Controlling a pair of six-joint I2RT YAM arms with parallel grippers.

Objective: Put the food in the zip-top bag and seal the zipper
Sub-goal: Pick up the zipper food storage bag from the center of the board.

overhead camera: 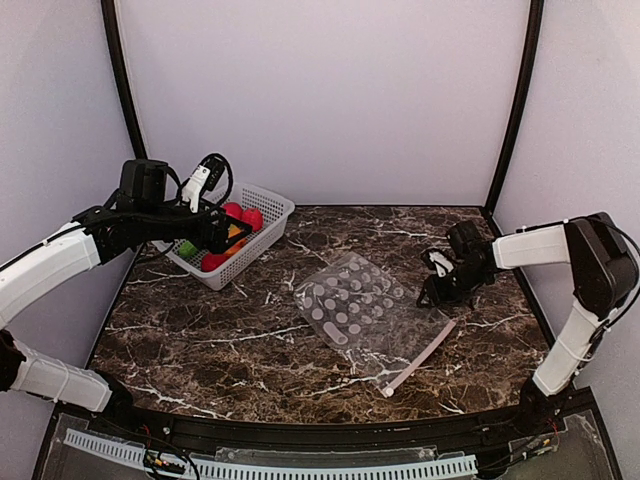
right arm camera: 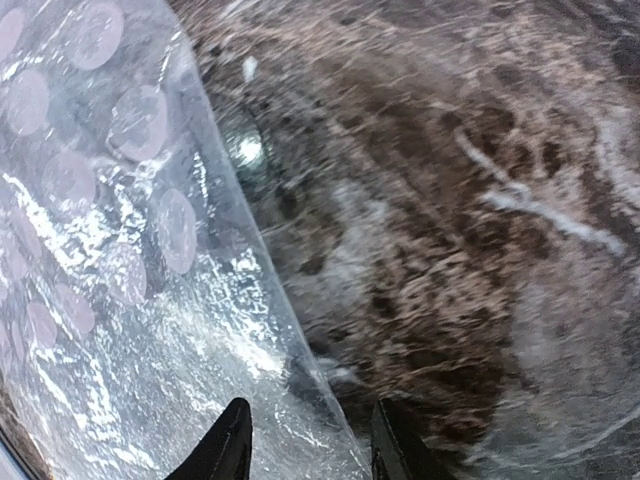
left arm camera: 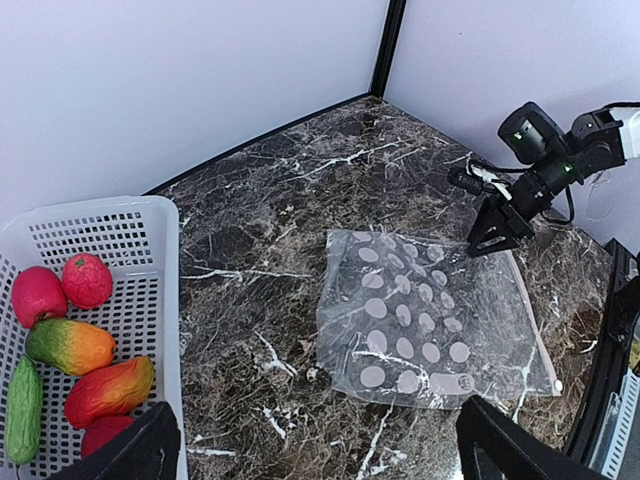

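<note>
dark marbled table: clear white-dotted zip-top bag lies flat mid-table, empty, pink zipper strip on its near-right edge. white lattice basket holds all the toy food. left gripper wide open, empty, over basket. right gripper part open, straddling bag corner, unclamped. step: opening the bag; next likely pinch one layer.

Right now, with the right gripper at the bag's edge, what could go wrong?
The right gripper straddles only the thin edge of the zip-top bag; the slick film may slip out, or the bag may slide on the marble table. The bag lies flat, so food may not go in. The open left gripper hangs over closely packed toy fruits in the basket; it might pinch two.
</note>
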